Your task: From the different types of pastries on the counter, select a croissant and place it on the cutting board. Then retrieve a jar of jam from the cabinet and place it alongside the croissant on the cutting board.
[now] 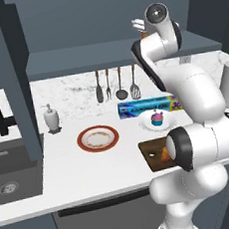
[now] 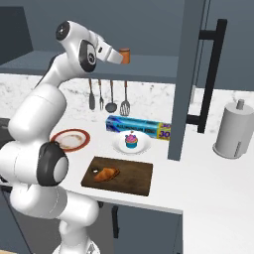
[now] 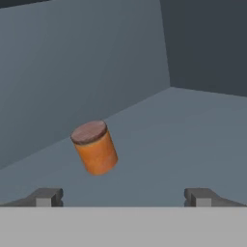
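Gripper [image 3: 123,197] w/ its two dark finger tips spread wide apart, nothing between them, raised to the dark blue-grey wall cabinet's shelf ledge [image 2: 149,67]. Small orange-brown cylindrical jar of jam w/ darker brown lid [image 3: 94,147] stands on that ledge, ahead of the gripper and off toward the left finger tip in the hand view, not centred in the gap. Jar is apart from both tips. It reads tilted there, lid up-left, but that's likely the hand's roll; in the right base view the jar [image 2: 124,55] stands upright just beyond the hand. So prob. needs a sideways shift before closing in, long axis vertical, grip across the round side.

Jar looks smooth and hard, curved wall, so pads should meet it square or it could slip out. Ledge is flat and matte.

Small golden-orange crescent croissant [image 2: 105,174] already lies on the dark brown rectangular wooden cutting board [image 2: 134,181], toward its left part; bare board beside it for the jar. Blue-wrapped cupcake w/ pink topping [image 2: 131,141] sits on a white plate on the long white countertop [image 2: 208,183].
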